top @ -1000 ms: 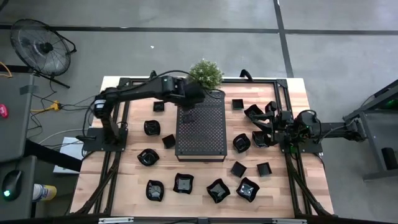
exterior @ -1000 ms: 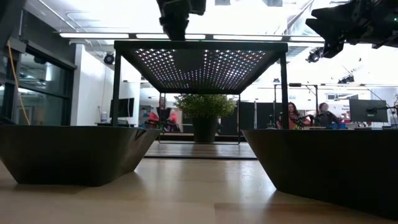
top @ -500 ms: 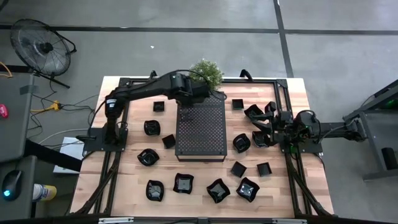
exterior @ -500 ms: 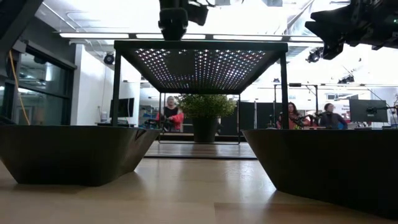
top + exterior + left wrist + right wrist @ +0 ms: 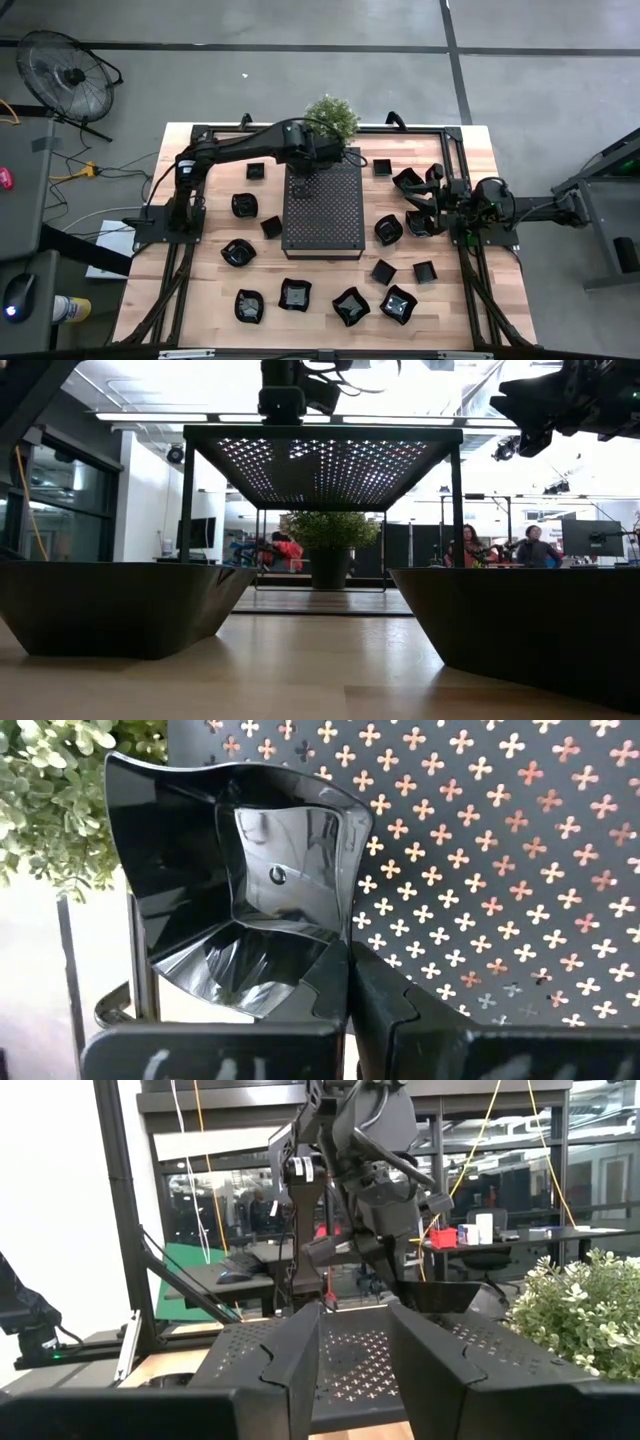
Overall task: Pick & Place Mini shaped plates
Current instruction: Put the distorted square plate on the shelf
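Observation:
My left gripper [image 5: 306, 176] hangs over the far left corner of the raised black perforated tray [image 5: 325, 215], shut on one mini shaped plate [image 5: 260, 870], a glossy black dish with a wavy rim. Several more mini plates lie flat on the wooden table around the tray, for instance on its left [image 5: 245, 205] and at the near side [image 5: 350, 305]. My right gripper [image 5: 355, 1370] waits at the table's right side, open, with nothing between its fingers. In the right wrist view the held plate [image 5: 440, 1295] shows above the tray. My left gripper pinches the plate's side wall [image 5: 345, 945] at the rim, with one finger inside the dish and the other outside it. The fingers come from above, slanting steeply down. The plate is lifted clear of the tray and held about level, its hollow turned toward the wrist.
A potted green plant [image 5: 330, 117] stands just beyond the tray's far edge, close to the held plate. In the low view, two plates [image 5: 120, 605] [image 5: 520, 620] sit near the camera, and the tray [image 5: 325, 450] stands on thin legs. A black frame rims the table.
My left gripper has tipped further downward and sunk a little over the tray's far left corner, staying shut on the plate.

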`<state>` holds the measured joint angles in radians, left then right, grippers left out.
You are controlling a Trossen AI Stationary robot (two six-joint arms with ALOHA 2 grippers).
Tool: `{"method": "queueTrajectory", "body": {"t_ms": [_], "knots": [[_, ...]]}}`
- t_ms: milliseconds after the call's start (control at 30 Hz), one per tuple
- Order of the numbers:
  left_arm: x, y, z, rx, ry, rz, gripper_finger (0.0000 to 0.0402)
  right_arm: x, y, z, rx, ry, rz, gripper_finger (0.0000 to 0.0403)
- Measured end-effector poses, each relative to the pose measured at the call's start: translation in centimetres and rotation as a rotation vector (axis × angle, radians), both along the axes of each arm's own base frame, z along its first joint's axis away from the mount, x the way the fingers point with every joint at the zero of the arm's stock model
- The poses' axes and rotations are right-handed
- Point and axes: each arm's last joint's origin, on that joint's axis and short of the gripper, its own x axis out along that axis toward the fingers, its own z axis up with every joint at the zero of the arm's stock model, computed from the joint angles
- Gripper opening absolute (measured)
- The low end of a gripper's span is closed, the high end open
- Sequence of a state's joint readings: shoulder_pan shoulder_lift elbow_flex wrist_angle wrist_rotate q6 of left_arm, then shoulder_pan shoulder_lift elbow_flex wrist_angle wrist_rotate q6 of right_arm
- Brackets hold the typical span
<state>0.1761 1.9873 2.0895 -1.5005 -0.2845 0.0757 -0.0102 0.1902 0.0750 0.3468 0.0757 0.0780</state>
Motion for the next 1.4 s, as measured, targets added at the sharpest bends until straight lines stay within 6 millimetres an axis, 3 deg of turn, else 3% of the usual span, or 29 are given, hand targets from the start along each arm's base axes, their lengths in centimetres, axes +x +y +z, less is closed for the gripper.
{"method": "queueTrajectory", "body": {"t_ms": [1000, 1400], "knots": [[0.2, -0.51, -0.05, -0.092, -0.022, -0.042, 0.0001, 0.01, 0.0, -0.06, 0.0, 0.006, 0.0, 0.0114], [0.4, -0.53, -0.02, -0.106, -0.044, -0.048, 0.0066, 0.01, 0.0, -0.06, 0.0, 0.006, 0.0, 0.0114]]}}
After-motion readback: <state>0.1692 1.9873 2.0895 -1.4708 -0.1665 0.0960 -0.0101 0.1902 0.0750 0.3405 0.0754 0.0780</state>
